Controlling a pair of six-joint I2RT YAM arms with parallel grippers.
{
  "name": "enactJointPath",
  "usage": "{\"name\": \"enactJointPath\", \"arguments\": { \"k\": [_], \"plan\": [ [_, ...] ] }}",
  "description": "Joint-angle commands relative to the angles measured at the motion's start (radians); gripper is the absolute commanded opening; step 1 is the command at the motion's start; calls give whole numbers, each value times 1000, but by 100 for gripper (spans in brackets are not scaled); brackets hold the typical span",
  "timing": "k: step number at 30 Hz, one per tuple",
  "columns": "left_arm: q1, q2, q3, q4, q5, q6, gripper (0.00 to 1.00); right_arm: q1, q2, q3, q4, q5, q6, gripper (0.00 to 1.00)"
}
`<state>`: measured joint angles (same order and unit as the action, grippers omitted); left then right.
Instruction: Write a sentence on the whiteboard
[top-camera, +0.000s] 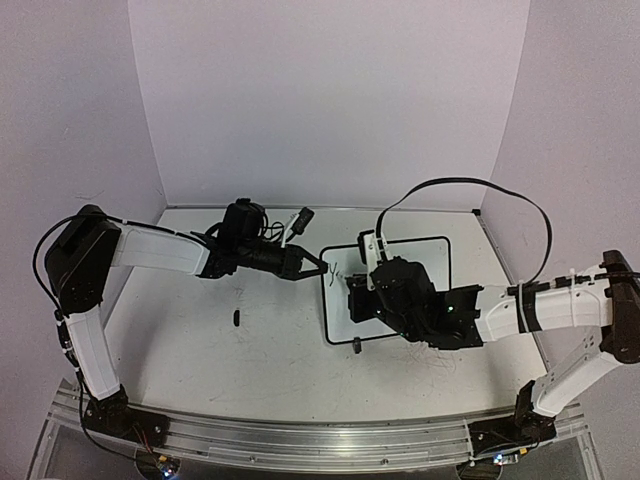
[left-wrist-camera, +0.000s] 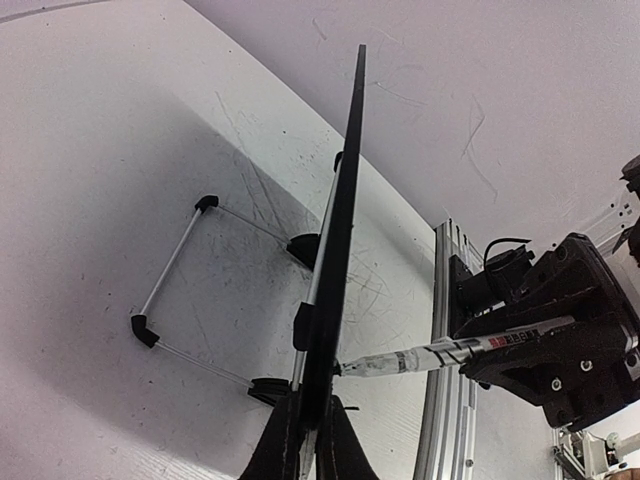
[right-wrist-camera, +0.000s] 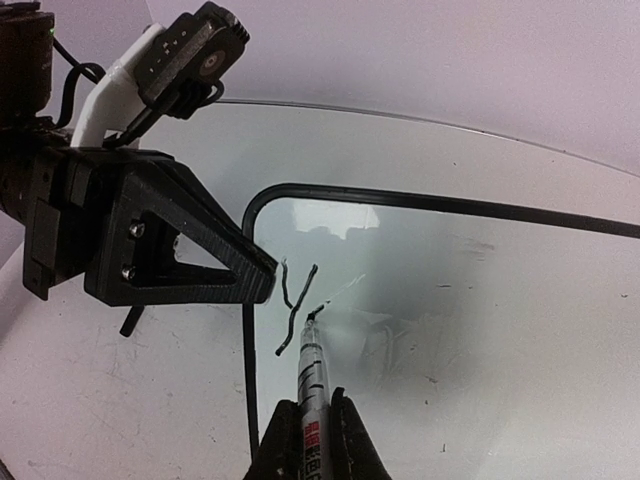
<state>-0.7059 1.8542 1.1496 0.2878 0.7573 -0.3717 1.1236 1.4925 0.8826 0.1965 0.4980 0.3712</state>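
Whiteboard (right-wrist-camera: 460, 300) likely light, stiff, slick-faced, best held by its frame, where left gripper (left-wrist-camera: 310, 415) pinches shut; right gripper (right-wrist-camera: 310, 420) clamps marker (right-wrist-camera: 312, 375)

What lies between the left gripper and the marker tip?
Between the left gripper and the marker lie only two short black strokes on the whiteboard. The right wrist view shows them.
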Motion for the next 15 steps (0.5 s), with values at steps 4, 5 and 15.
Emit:
{"name": "enactJointPath", "arguments": {
  "k": [4, 5, 15],
  "plan": [
    [6, -9, 15, 17, 22, -21, 0, -1, 6, -37, -44, -9, 26, 0],
    [6, -9, 15, 17, 22, -21, 0, -1, 5, -40, -45, -6, 27, 0],
    [6, -7, 14, 17, 23, -21, 0, 0, -26, -48, -62, 59, 46, 0]
  ]
}}
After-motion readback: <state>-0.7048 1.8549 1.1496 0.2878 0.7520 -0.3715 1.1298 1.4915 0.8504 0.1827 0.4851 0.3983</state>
